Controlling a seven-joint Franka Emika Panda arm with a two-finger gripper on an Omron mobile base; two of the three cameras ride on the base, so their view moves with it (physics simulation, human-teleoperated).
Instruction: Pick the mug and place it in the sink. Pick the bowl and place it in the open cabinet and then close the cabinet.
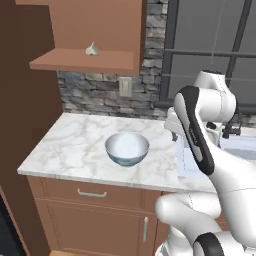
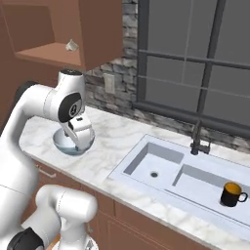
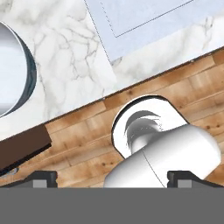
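Right base view showed the mug already standing in the sink, so the bowl was my thing. It sat on the desk, between the sink and the wall, below the open cabinet. My claw stood wide and empty, looking down past the desk's front edge. I judged the bowl stiff, smooth and probably slippery, light enough, best pinched over its thin rim. Open desk lay around it. A small pale lump sat on the cabinet shelf, with room beside it.
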